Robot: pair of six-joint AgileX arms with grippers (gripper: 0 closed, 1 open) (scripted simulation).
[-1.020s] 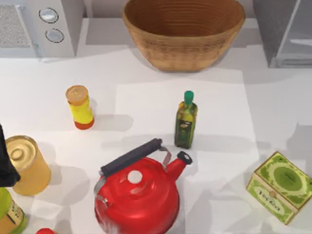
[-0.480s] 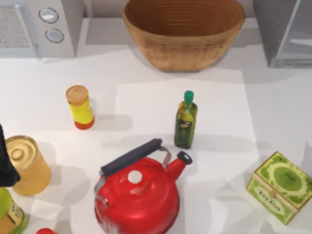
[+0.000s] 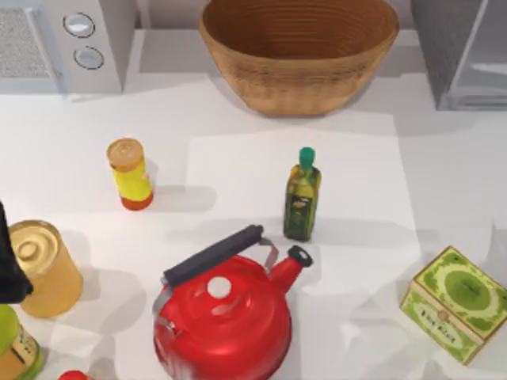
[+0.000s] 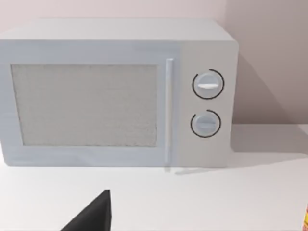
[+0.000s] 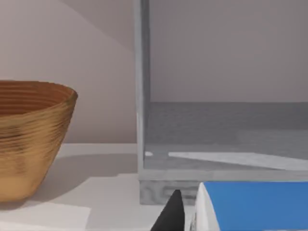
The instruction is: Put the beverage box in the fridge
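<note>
In the right wrist view the beverage box [image 5: 250, 207] shows its blue top and a white edge. It lies close against one black finger [image 5: 172, 214] of my right gripper [image 5: 226, 222], which is shut on it. Straight ahead stands the fridge [image 5: 221, 130], open, with a pale grey floor inside and a grey side wall. From above, the fridge [image 3: 467, 55] sits at the table's far right corner. My left arm [image 3: 9, 261] is parked at the table's left edge, and a dark tip of my left gripper [image 4: 94, 217] faces the microwave.
A wicker basket [image 3: 298, 49] stands at the back middle, just left of the fridge. The microwave [image 3: 59, 43] is at the back left. An oil bottle [image 3: 302, 195], red kettle [image 3: 226, 313], green patterned box [image 3: 453, 303], yellow shaker [image 3: 131, 174] and yellow can [image 3: 40, 267] stand on the table.
The faint shadow at the table's right edge has slid off to the right. Nothing on the table has moved, and the left arm is still.
</note>
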